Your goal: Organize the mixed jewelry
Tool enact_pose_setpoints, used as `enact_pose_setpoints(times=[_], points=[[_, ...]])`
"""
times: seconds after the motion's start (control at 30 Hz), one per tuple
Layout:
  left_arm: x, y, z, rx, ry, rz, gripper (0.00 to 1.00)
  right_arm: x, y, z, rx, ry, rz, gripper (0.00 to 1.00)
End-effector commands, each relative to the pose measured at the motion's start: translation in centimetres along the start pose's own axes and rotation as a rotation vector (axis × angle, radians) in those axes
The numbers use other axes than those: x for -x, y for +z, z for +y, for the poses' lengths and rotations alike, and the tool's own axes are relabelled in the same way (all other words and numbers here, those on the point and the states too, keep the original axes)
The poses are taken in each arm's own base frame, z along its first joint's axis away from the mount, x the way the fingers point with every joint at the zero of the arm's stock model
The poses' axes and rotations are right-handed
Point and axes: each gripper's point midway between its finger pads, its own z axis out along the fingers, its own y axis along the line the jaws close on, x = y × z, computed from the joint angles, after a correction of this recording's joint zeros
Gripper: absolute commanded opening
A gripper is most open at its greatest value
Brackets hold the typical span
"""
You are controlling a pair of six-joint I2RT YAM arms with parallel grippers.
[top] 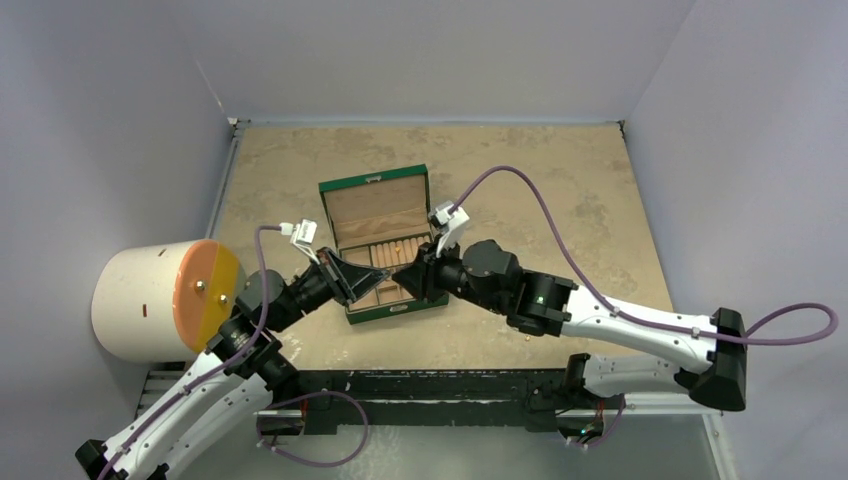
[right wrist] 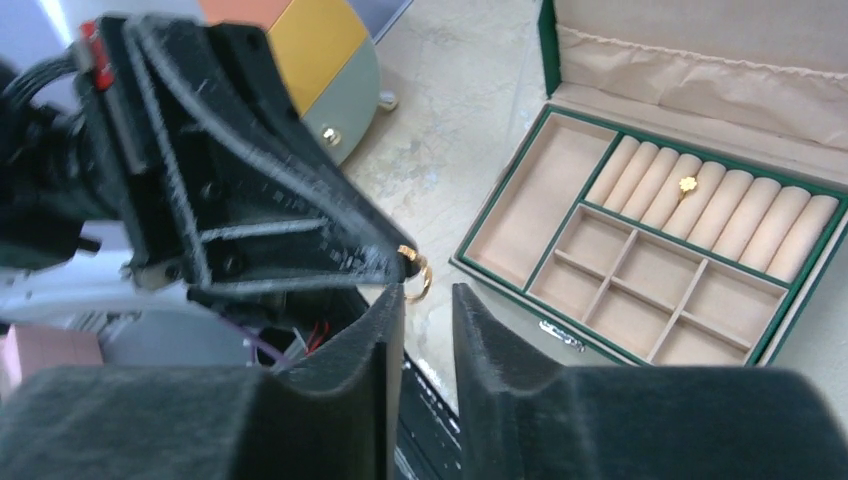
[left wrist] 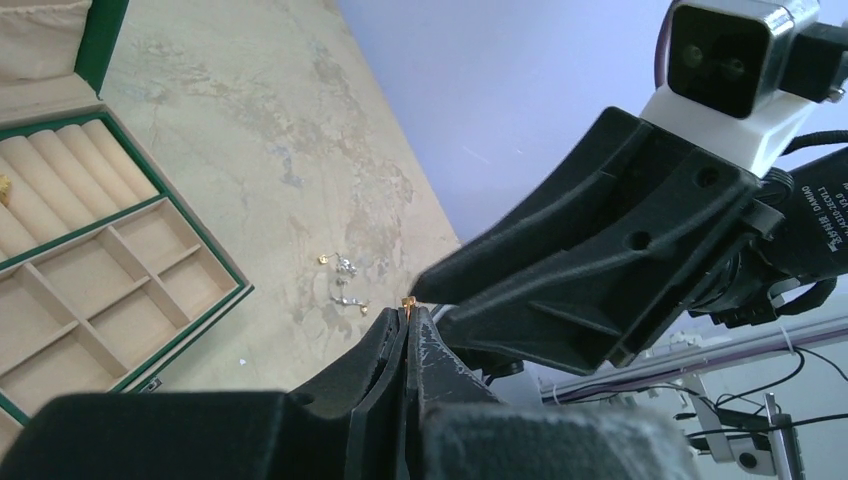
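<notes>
My left gripper [left wrist: 410, 310] is shut on a small gold ring [right wrist: 417, 277], which pokes out at its fingertips. In the right wrist view the ring hangs from the left gripper's tip [right wrist: 398, 258], just beyond my right gripper [right wrist: 428, 300], which is open and holds nothing. The two grippers meet tip to tip over the front of the green jewelry box [top: 345, 188]. A finger of the right gripper [left wrist: 600, 240] shows in the right part of the left wrist view. Several loose silver and gold pieces of the mixed jewelry [left wrist: 343, 268] lie on the table. A gold flower ring [right wrist: 687, 185] sits in the box's ring rolls.
The box lies open, with ring rolls [right wrist: 720, 205] and small square compartments [right wrist: 640, 285]. A large white cylinder with an orange and yellow face [top: 165, 298] lies at the left. The table's near edge and arm bases [top: 430, 400] are toward the bottom of the top view.
</notes>
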Motion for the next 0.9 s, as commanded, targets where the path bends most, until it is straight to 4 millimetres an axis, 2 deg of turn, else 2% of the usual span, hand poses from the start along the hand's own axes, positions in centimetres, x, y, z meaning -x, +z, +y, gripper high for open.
enact_pose_setpoints(times=[0.0,0.1,0.27,0.37,0.57,0.7,0.87], points=[[0.8,-0.3,-1.8,-0.072,0.035,-0.019,0.0,1.4,-2.8,2.8,0.163,-0.02,-0.038,0.3],[0.8,-0.4,-2.4,-0.089,0.056,-0.005,0.0,1.6,-4.3,2.6,0.18,-0.04,-0.048,0.32],[0.5,-0.7,-4.0,-0.157,0.102,0.035,0.0,2.3,-6.9,3.4,0.256,-0.063,-0.068,0.34],[0.4,-1.1,-5.3,-0.207,0.131,0.065,0.0,2.3,-7.7,3.7,0.292,-0.083,-0.057,0.34],[-0.5,-1.6,-7.8,-0.315,0.178,0.163,0.0,2.0,-8.0,4.6,0.412,-0.087,0.006,0.35],[-1.0,-2.0,-8.9,-0.367,0.198,0.218,0.0,2.6,-8.2,4.6,0.516,-0.033,0.015,0.36],[-1.3,-2.7,-9.7,-0.407,0.216,0.251,0.0,2.0,-8.5,5.5,0.629,-0.01,0.059,0.36]])
